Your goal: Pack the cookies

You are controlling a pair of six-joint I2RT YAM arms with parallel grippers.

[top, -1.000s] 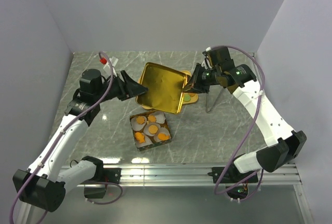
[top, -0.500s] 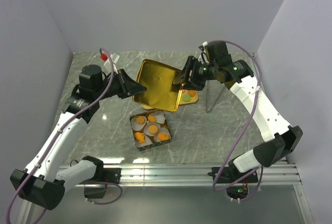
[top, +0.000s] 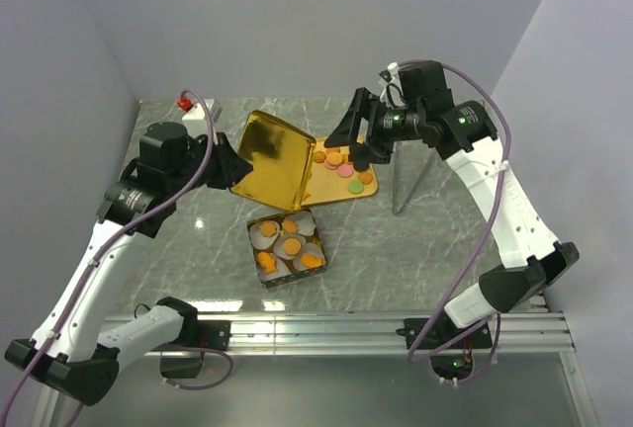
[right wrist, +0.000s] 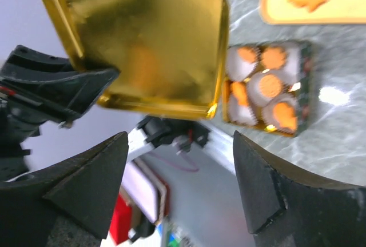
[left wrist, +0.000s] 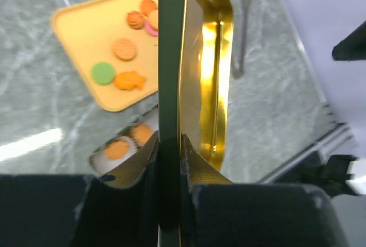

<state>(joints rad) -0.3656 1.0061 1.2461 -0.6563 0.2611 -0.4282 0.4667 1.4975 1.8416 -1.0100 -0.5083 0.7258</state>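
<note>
The gold tin lid (top: 272,158) hangs tilted on edge above the table, and my left gripper (top: 235,166) is shut on its left rim. In the left wrist view the lid's rim (left wrist: 171,75) is pinched between the pads. My right gripper (top: 352,142) stands open and apart from the lid, above the yellow tray (top: 368,191). Loose cookies (top: 341,162) lie on that tray (left wrist: 80,27): orange rounds, a fish shape (left wrist: 129,80), a green one (left wrist: 103,72). The open tin box (top: 289,246) holds orange cookies in white paper cups (right wrist: 266,87).
Metal tongs (top: 406,185) stand to the right of the tray. A small red and white part (top: 193,106) sits on my left wrist. Grey walls close in the table at the left, back and right.
My right gripper has let go of the lid, opened and drawn back. My left gripper has shut on the lid and swung it left, uncovering the cookies on the tray.
</note>
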